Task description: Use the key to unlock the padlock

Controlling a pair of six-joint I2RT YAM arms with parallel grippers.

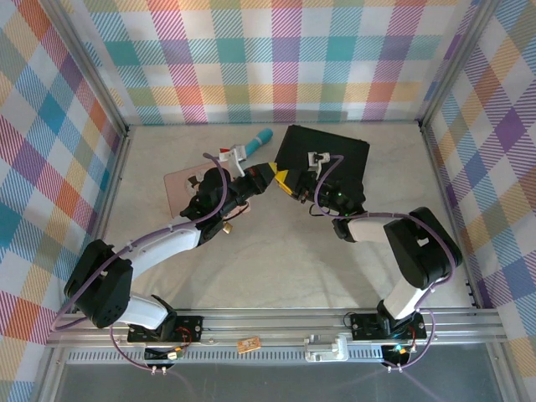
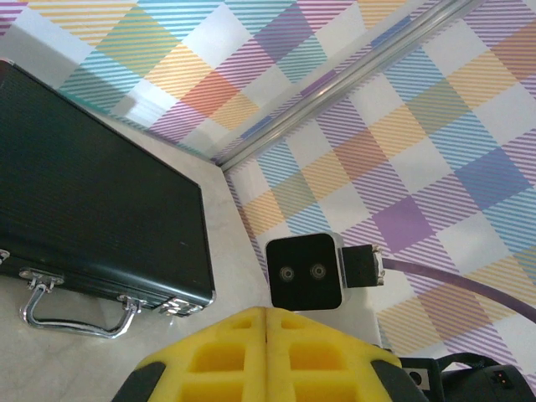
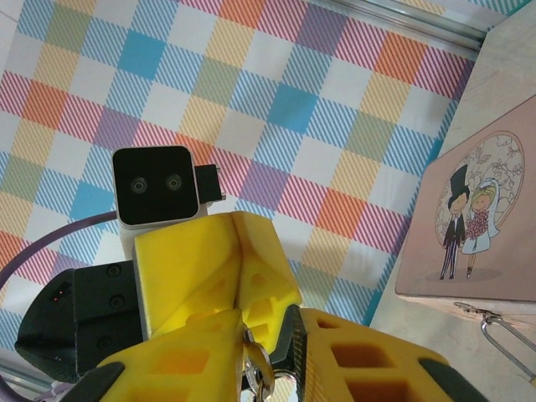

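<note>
apparently the key (image 3: 260, 368) is being handed, near the centre, between right gripper (image 3: 272, 358) (grip unclear) and shut left gripper (image 3: 243, 289); careful insertion is next.

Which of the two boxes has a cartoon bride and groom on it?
The pink tin; the black case has a plain lid.

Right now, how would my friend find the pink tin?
Start at the pale table between the checked walls and look to its left side. The pink tin lies flat there, left of the black case; it alone is pale pink, with a cartoon bride and groom on its lid.
</note>
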